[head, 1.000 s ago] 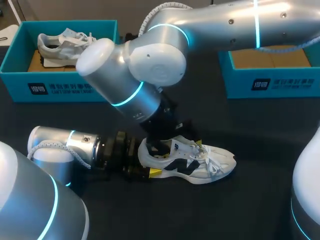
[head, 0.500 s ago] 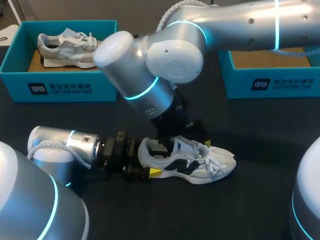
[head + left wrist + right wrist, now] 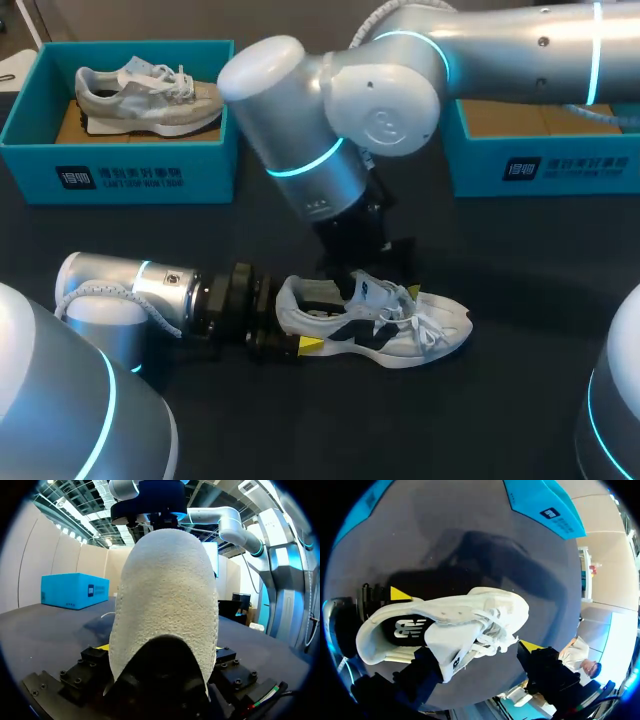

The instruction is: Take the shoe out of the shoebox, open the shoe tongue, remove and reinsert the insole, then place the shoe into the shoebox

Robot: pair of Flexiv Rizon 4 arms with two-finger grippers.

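A white low-top sneaker with black side markings (image 3: 385, 330) lies on its sole on the black table (image 3: 500, 400), near the middle, toe toward my right arm's side. It sits outside both boxes.

The left gripper (image 3: 300, 320) lies low along the table and clamps the sneaker's heel from 2 sides. 1 yellow tip shows on the near side of the heel in the head view, the other on the far side in the right wrist view. In the left wrist view the rough white heel (image 3: 165, 605) fills the space between that gripper's (image 3: 160, 655) fingers.

The right gripper (image 3: 380, 285) hangs over the sneaker's laced part, fingers spread wide and gripping nothing. In the right wrist view 1 dark finger (image 3: 422, 672) of this gripper (image 3: 480, 655) rests against the raised white tongue (image 3: 447, 645), while the yellow-tipped finger (image 3: 532, 647) stands just beside the sneaker (image 3: 470, 610), clear of it. A black insole with a white mark (image 3: 405, 629) lies inside the sneaker's opening.

A teal cardboard shoebox on the left (image 3: 120, 175) stands at the table's far side and holds a grey and white sneaker (image 3: 150, 95). A second teal cardboard shoebox on the right (image 3: 540, 165), partly behind the right arm, shows a brown bottom.
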